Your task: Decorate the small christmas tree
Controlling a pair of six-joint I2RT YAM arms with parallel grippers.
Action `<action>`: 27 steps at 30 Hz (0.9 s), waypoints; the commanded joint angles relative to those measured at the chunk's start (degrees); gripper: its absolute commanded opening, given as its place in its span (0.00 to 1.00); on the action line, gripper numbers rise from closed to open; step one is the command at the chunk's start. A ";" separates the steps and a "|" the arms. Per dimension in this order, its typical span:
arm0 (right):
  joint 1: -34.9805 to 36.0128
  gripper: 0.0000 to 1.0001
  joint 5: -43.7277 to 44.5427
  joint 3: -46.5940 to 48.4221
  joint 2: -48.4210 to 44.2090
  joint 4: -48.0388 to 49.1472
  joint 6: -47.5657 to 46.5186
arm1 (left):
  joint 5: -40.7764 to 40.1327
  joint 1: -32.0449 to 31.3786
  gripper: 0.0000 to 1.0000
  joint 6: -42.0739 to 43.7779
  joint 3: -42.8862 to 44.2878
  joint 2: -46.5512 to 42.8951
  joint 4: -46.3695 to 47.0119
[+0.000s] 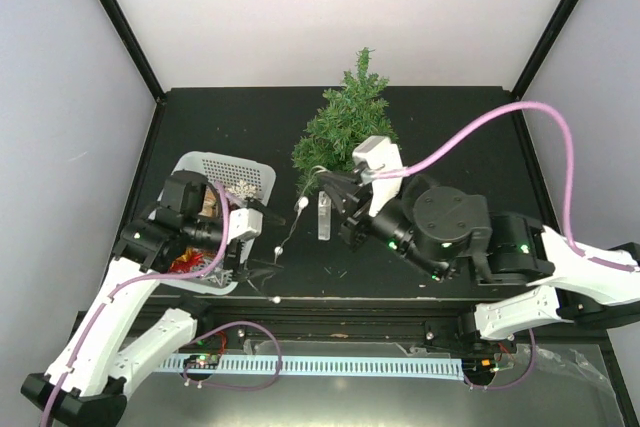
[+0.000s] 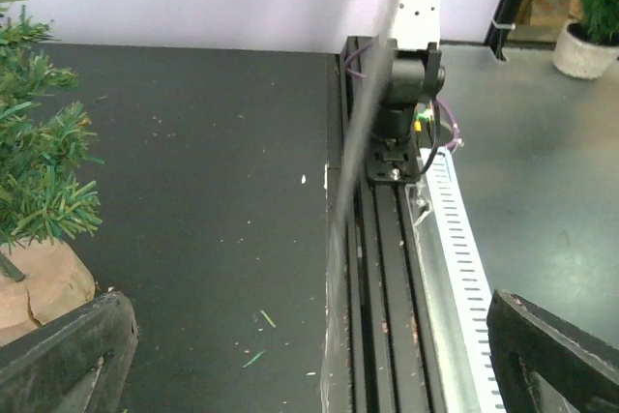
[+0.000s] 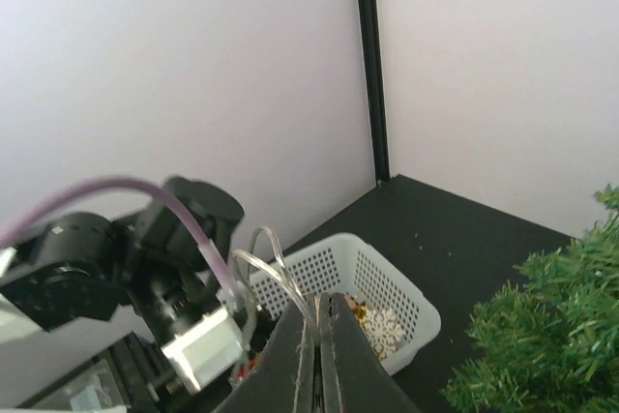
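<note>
Pressed together at the bottom of the right wrist view, the right gripper (image 3: 317, 314) has its jaws clamped on a thin wire strand (image 1: 300, 205) with white beads. Just beside it, the small christmas tree (image 1: 345, 122) stands at the upper middle of the top view. Its long axis runs from lower left to its pointed tip at upper right, and its wood base (image 2: 34, 282) rests on the black table (image 1: 220, 127). At left, the left gripper (image 2: 309, 350), jaws wide apart, hovers by a white basket (image 1: 225, 169) holding a snowflake ornament (image 1: 242, 190).
</note>
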 commanded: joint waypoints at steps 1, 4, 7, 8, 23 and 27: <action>-0.12 0.01 1.19 4.27 -1.93 -1.43 -1.61 | -2.45 -1.39 0.99 11.54 1.32 3.65 -2.81; -0.18 0.01 0.95 5.56 -2.49 -1.96 -1.64 | -2.15 -1.49 0.99 13.29 0.11 5.33 -2.88; -0.14 0.01 0.71 6.02 -3.21 -2.15 -1.53 | -2.95 -2.47 0.99 9.42 -2.83 5.70 3.69; -0.19 0.01 0.86 6.16 -3.37 -2.22 -1.56 | -3.53 -3.30 0.99 8.00 -3.60 6.00 6.97; -0.12 0.01 1.50 7.07 -6.57 -2.12 -1.76 | -10.25 -15.46 0.93 8.35 -2.45 17.45 9.64; -0.14 0.01 2.00 7.20 -7.19 -2.97 -1.66 | -12.06 -15.46 0.91 8.44 -2.80 17.54 9.46</action>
